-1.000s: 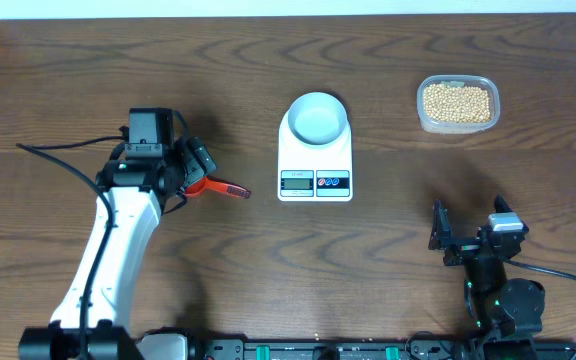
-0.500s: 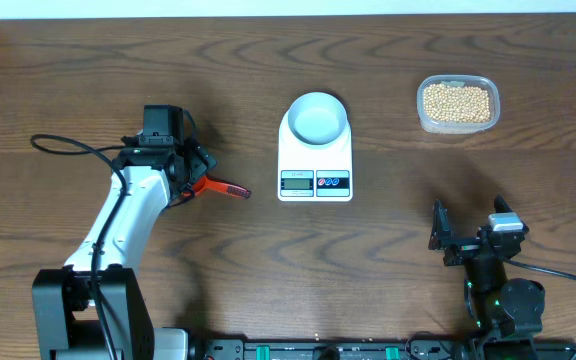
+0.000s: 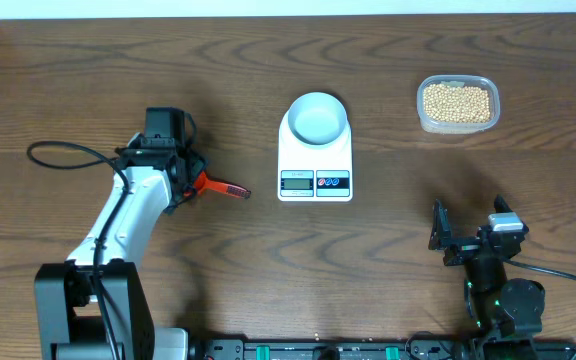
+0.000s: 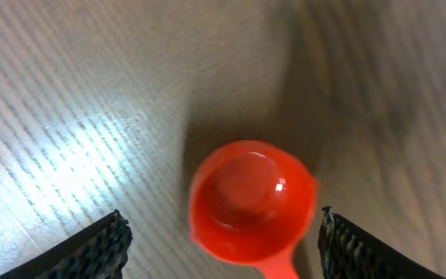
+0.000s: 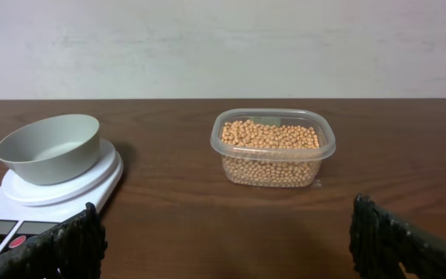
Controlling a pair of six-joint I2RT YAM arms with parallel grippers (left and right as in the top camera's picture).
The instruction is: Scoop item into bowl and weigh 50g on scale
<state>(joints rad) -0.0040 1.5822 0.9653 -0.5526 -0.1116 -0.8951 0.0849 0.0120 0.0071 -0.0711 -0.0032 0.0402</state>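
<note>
The bench (image 3: 68, 80) shows open wood between the left arm, the scale (image 3: 315, 160) at centre and the clear tub (image 3: 419, 105) near the far right edge. The bowl (image 3: 317, 118) sits on the scale's far end, and the beans (image 3: 457, 102) lie in the tub, well apart from both tools. The left tool (image 4: 221, 236) is released, its fingers spread either side of the red scoop (image 4: 252, 199), while the right tool (image 5: 227, 244), also spread wide, sits near the front right edge, facing tub and scale.

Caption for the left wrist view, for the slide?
Left end effector open, one finger on each side of the empty red scoop on the wooden table.
</note>
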